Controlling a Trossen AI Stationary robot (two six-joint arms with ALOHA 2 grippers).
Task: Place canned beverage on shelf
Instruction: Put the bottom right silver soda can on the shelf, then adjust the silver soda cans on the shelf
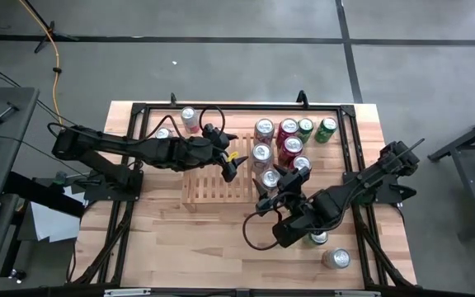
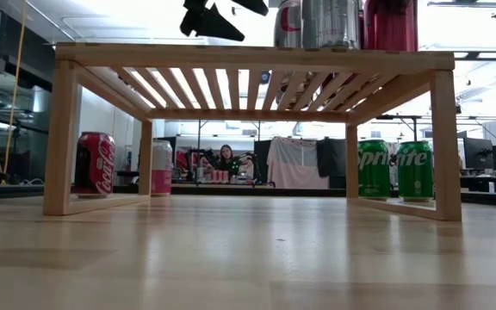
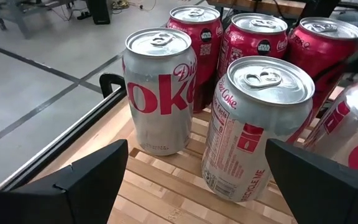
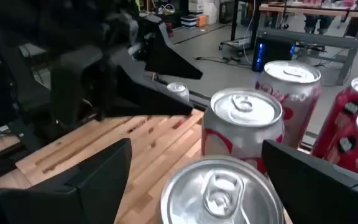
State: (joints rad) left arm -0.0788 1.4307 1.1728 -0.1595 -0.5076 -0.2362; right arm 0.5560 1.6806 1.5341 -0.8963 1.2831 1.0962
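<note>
The shelf is a low rack of light wood slats. Several cans stand upright on its right part, among them two silver Diet Coke cans and red cans behind them. My left gripper hovers open above the shelf's middle, pointing at these cans. My right gripper is open at the shelf's near right corner. Its fingers stand wide on either side of a silver can's top, just above it, with a gap at each side.
On the table beyond the shelf stand two green Sprite cans at the far right and a red can with a pink-and-white one at the far left. Two more cans sit near the right front edge.
</note>
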